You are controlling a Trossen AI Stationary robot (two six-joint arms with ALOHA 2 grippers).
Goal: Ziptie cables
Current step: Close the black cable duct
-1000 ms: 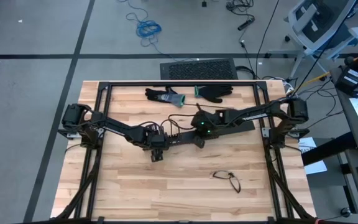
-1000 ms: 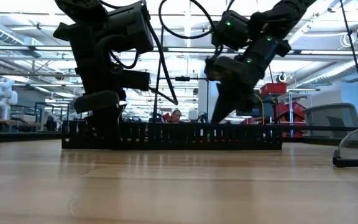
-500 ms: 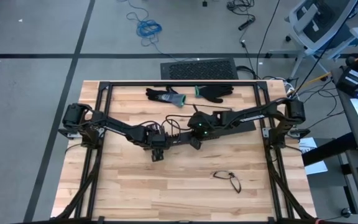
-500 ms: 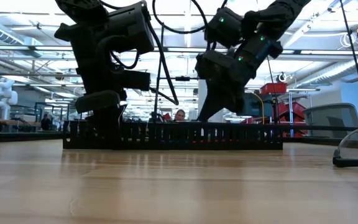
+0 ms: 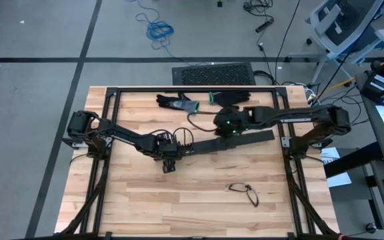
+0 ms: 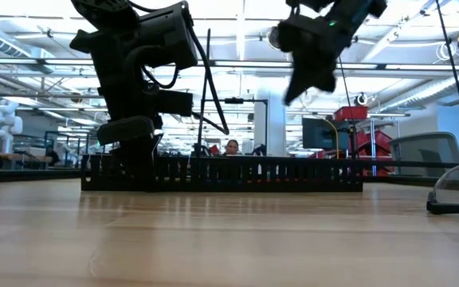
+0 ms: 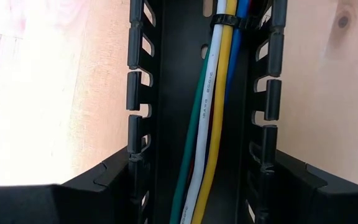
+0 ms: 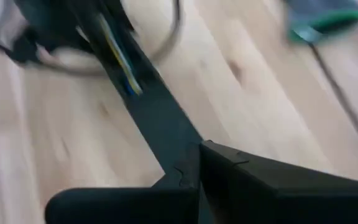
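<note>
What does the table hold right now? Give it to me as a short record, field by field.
left gripper: fingers astride the black slotted duct, holding it at the duct's left end
cables: green, white, yellow and blue wires lying inside the duct, a black tie around them
right gripper: shut, raised above the duct, holding nothing
gloves: two, at the table's far edge
glasses: on the near right of the table

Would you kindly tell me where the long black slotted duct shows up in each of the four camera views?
High view: duct, table centre, slanting.
Low view: duct, a long slotted wall across the middle.
Left wrist view: duct, running down the centre, cables inside.
Right wrist view: duct, diagonal.
Shared landmark: the coloured cables.
</note>
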